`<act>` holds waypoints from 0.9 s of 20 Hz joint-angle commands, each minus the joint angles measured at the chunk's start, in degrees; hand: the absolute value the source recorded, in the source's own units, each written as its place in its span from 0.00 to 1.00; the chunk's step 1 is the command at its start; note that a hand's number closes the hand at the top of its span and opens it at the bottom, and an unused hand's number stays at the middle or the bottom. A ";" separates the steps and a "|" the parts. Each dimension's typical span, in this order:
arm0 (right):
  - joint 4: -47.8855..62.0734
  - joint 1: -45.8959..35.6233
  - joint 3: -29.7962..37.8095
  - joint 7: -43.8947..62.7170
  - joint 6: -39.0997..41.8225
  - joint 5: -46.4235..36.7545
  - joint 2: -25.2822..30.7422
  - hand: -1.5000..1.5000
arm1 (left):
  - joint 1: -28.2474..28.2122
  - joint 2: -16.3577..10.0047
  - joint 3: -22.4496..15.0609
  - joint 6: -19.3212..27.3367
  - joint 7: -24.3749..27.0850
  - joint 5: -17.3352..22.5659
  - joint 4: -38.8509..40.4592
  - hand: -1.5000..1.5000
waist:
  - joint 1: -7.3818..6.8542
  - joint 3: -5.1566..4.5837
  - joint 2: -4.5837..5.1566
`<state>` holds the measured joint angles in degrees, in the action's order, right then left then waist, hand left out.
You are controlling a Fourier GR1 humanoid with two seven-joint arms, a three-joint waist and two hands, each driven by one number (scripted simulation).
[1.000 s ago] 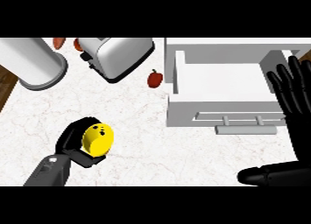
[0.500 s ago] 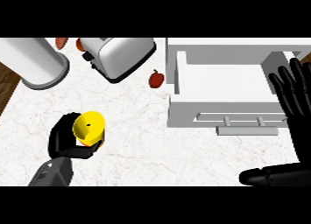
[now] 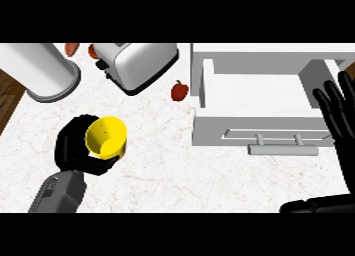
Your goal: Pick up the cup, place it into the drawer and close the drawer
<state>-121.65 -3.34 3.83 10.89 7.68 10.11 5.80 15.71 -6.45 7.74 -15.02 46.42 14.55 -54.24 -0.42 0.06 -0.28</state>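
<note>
A yellow cup (image 3: 106,136) sits in my left hand (image 3: 75,150), whose black fingers curl round it. The cup is tilted, and its open mouth shows towards me. It hangs over the white counter, left of the drawer. The white drawer (image 3: 209,95) stands pulled open at the upper right, with a bare inside and a bar handle (image 3: 282,149) on its front. My right hand (image 3: 348,117) is open, fingers straight and pointing up, at the right edge over the drawer's right side.
A chrome toaster (image 3: 136,65) stands at the top middle, and a large white cylinder (image 3: 40,70) at the upper left. A small red pepper (image 3: 179,90) lies between the toaster and the drawer. Another red item (image 3: 72,48) shows at the top. Dark floor (image 3: 1,105) borders the counter's left edge.
My left hand has lifted the cup and carried it up and a little right, tilting it so that its mouth now faces me. My right hand has shifted slightly right and towards me.
</note>
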 commanded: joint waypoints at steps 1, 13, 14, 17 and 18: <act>-1.01 2.58 1.74 -0.14 1.90 2.22 1.17 0.00 | -0.98 2.87 -3.56 2.91 -7.74 0.45 -12.89 1.00 | 0.09 0.02 -0.03; 2.50 -2.49 1.93 -0.24 0.32 0.61 0.86 0.00 | 10.47 6.38 -10.72 17.50 -28.67 1.64 -29.18 1.00 | 0.63 -0.04 0.19; 3.30 -5.30 -0.80 0.64 -2.61 -2.88 -1.00 0.00 | 14.41 6.40 -8.43 17.54 -28.56 0.18 -25.26 1.00 | 0.63 -0.06 0.29; 5.91 -2.98 1.80 -3.44 0.52 -0.11 0.01 0.00 | 18.26 6.42 -10.09 21.23 -31.30 0.19 -25.60 1.00 | 0.77 -0.04 0.31; -0.86 0.54 -1.13 0.34 -0.36 -1.04 -0.98 0.00 | 19.53 5.55 -7.39 19.81 -33.17 -0.34 -25.46 1.00 | 0.86 -0.05 0.24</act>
<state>-119.37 -5.34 4.30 10.21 7.34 9.40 5.60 29.52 -0.62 -0.51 2.24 16.64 15.29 -80.77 0.22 0.02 -0.05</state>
